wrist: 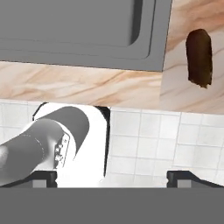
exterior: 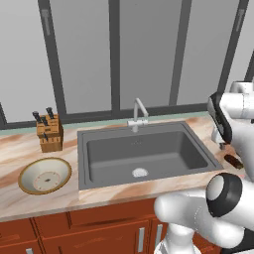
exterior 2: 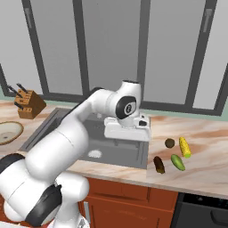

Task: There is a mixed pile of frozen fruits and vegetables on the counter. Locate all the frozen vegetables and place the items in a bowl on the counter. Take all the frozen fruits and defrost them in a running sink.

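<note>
Hanging over the right edge of the sink (exterior 2: 89, 142), the pincer (wrist: 112, 177) stands wide open with nothing between its tips; the hand view shows the two dark fingertips (wrist: 43, 177) far apart at the bottom of the frame, above white floor tiles (wrist: 148, 140).

The pile lies on the tabletop (exterior 2: 209, 156) to the right of the sink, all four pieces close together but apart from one another. The corn cob (exterior 2: 185, 147) is farthest right, the brown ball (exterior 2: 169, 143) sits just to its left, the green piece (exterior 2: 177, 162) (it looks oblong here, not round) lies in front of the cob, and the dark lump (exterior 2: 159, 164) lies nearest the front edge, beside the green piece. In the hand view the lump (wrist: 199, 57) rests on the tabletop just beside the sink's rim (wrist: 87, 57), well clear of the fingertips.

The bowl (exterior: 45, 175) sits on the tabletop left of the sink, with nothing in it but its dark specks. A knife block (exterior: 49, 133) stands behind it, near the window (exterior: 114, 54). The faucet (exterior: 139, 115) rises behind the basin, and the drain (exterior: 140, 172) shows in the basin floor. No fruit lies in the sink.
</note>
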Motion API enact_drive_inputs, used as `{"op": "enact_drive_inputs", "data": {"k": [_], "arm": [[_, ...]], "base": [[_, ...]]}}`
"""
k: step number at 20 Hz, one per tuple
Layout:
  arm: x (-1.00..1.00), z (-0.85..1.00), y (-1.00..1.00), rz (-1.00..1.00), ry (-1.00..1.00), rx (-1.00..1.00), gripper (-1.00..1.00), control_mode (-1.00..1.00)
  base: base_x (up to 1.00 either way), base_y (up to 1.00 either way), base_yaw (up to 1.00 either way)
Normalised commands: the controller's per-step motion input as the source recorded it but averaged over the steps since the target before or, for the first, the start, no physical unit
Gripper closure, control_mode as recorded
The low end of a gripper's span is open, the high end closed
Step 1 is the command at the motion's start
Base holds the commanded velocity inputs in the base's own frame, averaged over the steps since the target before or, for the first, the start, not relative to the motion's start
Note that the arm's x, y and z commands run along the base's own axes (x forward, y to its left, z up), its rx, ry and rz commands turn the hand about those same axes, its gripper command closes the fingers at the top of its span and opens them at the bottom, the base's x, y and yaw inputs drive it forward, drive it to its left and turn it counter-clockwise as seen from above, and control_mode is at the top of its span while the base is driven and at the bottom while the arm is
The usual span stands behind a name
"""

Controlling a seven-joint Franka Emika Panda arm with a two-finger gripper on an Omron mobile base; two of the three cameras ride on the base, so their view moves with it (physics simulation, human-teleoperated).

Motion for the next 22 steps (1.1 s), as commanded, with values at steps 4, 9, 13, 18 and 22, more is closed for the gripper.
{"op": "enact_drive_inputs", "data": {"k": [4, 9, 13, 18, 22], "arm": [[0.01, -0.41, -0.39, 0.06, 0.16, 0.00, -1.00, -1.00], [0.07, -0.29, -0.45, 0.08, 0.10, 0.03, -1.00, -1.00], [0.44, -0.38, -0.69, -0.02, 0.23, 0.19, -1.00, -1.00], [0.21, -0.55, -0.48, 0.04, 0.03, 0.19, -1.00, -1.00], [0.22, -0.38, -0.25, 0.11, -0.04, 0.12, -1.00, -1.00]], "base": [[0.00, 0.00, 0.00], [0.00, 0.00, 0.00], [0.00, 0.00, 0.00], [0.00, 0.00, 0.00], [0.00, 0.00, 0.00]]}}
